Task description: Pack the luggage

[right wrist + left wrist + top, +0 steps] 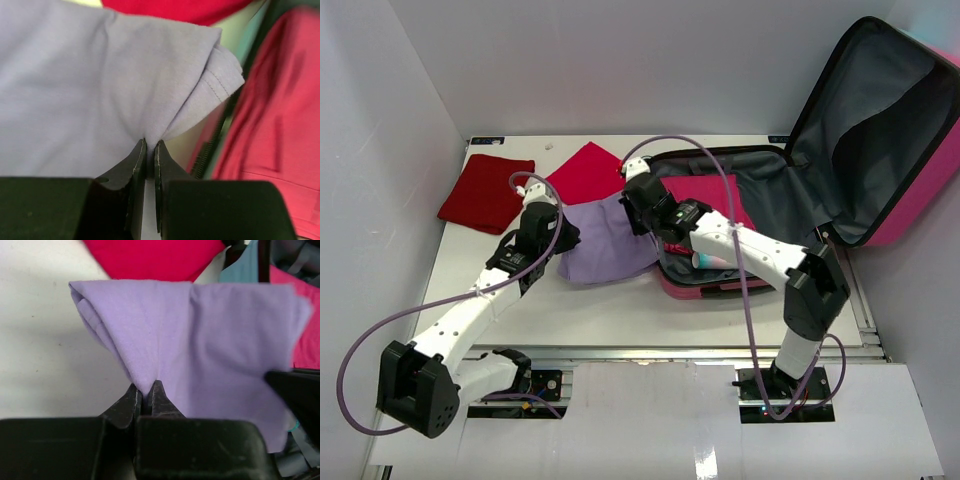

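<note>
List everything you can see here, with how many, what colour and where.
luggage: one, pink shell with grey lining, open at the table's right, lid up
pink cloth: one, inside the luggage
small tube: one, pale teal and pink, at the luggage's near edge; what it is cannot be told
purple cloth: one, left of the luggage, pinched at two corners
red cloth: one, bright red, beyond the purple cloth
dark red cloth: one, far left corner
table: one, white
cables: two, purple, one per arm
left gripper: black, shut on the purple cloth
right gripper: black, shut on the purple cloth
</note>
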### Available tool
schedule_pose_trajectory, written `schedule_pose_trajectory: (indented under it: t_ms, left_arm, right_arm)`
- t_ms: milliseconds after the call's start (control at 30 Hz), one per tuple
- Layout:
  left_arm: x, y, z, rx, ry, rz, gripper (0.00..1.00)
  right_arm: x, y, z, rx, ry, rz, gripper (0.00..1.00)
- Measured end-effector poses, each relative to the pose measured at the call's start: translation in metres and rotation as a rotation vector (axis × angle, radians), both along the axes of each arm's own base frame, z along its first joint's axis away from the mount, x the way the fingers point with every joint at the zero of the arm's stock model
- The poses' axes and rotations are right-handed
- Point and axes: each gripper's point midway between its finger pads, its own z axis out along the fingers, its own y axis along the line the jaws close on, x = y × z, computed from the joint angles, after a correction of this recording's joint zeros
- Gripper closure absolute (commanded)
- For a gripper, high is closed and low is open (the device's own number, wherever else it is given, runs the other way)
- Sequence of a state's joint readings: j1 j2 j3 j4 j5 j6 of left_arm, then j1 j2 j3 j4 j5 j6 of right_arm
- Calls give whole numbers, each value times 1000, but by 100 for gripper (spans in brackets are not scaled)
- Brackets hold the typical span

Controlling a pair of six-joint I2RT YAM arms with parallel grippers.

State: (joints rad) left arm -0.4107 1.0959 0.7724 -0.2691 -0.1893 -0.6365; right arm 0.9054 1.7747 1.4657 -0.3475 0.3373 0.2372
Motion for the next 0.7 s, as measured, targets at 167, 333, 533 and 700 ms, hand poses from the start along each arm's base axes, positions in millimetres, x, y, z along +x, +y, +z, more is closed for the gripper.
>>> schedule_pose_trajectory:
  t_ms: [167,333,533,700]
  left_arm:
    - [2,-17,19,17,-12,-29,100]
    - [25,-54,65,6,-81,-80,100]
    - [55,-106,108,-10,-153,-143,100]
    - [76,-169,104,-4,-163,-226,100]
  right_arm:
    - [6,-17,71,50,-134,-50,92]
    - [20,-44,104,30,-199,-119,92]
    - [57,-121,122,7,-223,-293,92]
    - [69,-184,150,17,-278,-416,92]
